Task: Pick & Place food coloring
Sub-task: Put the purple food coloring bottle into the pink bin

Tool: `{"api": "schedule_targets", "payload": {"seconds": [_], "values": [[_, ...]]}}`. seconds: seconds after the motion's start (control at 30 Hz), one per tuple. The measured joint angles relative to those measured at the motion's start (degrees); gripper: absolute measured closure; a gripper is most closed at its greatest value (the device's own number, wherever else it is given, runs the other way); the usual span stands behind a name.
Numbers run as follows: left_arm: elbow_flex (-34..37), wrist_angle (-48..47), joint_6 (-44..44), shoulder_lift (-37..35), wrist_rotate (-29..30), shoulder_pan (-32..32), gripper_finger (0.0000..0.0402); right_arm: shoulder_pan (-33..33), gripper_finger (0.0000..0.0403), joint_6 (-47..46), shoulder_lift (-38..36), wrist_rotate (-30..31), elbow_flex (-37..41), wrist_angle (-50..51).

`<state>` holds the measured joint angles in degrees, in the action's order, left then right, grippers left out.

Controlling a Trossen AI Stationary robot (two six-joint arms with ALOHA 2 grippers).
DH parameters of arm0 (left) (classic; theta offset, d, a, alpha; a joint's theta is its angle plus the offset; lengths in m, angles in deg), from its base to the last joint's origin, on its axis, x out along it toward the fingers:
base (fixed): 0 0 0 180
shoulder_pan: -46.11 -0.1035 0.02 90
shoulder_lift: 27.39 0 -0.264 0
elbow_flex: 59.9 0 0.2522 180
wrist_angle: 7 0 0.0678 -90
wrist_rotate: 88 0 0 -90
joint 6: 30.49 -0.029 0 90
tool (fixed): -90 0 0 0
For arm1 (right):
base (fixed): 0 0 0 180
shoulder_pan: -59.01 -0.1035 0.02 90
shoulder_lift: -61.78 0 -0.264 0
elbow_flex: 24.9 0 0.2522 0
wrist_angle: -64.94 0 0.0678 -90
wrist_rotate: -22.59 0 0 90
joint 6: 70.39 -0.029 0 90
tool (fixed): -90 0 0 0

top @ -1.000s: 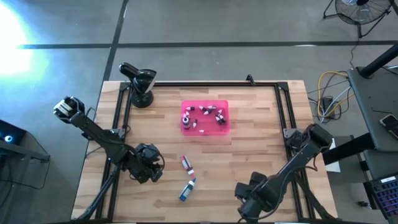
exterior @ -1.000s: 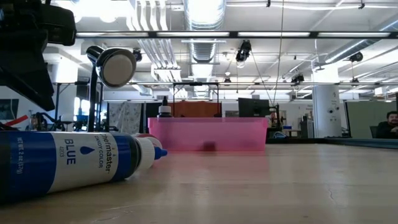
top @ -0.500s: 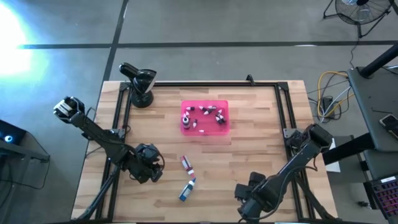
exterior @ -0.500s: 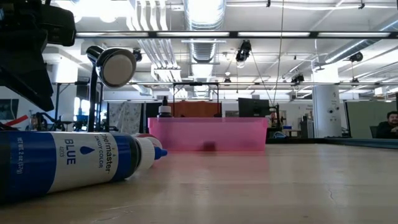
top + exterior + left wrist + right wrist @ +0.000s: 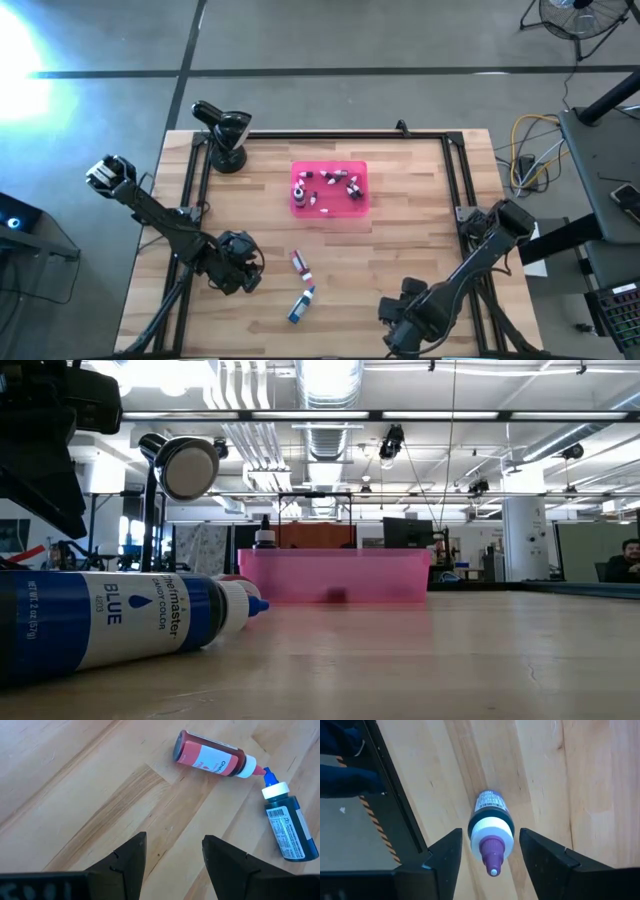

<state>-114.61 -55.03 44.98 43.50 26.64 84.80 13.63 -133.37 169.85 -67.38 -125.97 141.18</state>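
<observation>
A pink tray (image 5: 330,205) sits mid-table with several small food coloring bottles (image 5: 338,182) lying in it. A red bottle (image 5: 300,265) (image 5: 212,760) and a blue bottle (image 5: 301,304) (image 5: 285,822) (image 5: 110,620) lie on their sides on the wood nearer the near edge. My left gripper (image 5: 238,264) (image 5: 172,850) is open over bare wood, left of these two. My right gripper (image 5: 405,320) (image 5: 490,847) is open at the near edge. Its fingers stand on either side of a dark bottle with a purple cap (image 5: 490,827), which stands upright.
A black desk lamp is at the far left corner. Black rails (image 5: 455,170) run along the table's left, far and right sides. The tray's pink wall (image 5: 335,575) rises mid-table. A dark frame bar (image 5: 395,795) lies beside the purple-capped bottle.
</observation>
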Motion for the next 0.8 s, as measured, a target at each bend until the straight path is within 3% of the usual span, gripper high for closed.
{"api": "schedule_targets", "payload": {"seconds": [0.27,0.6,0.8], "values": [[0.01,-0.01,0.00,0.00,0.04,-0.02,0.0232,-0.11,0.0234,0.00,0.00,-0.02,0.00,0.09],[0.02,-0.01,-0.02,0.00,0.07,-0.02,0.0232,0.47,0.0299,-0.19,0.00,-0.08,0.00,0.11],[0.01,-0.02,-0.02,0.00,0.07,-0.02,0.0232,4.53,0.0301,-6.01,-0.46,3.37,0.02,0.31]]}}
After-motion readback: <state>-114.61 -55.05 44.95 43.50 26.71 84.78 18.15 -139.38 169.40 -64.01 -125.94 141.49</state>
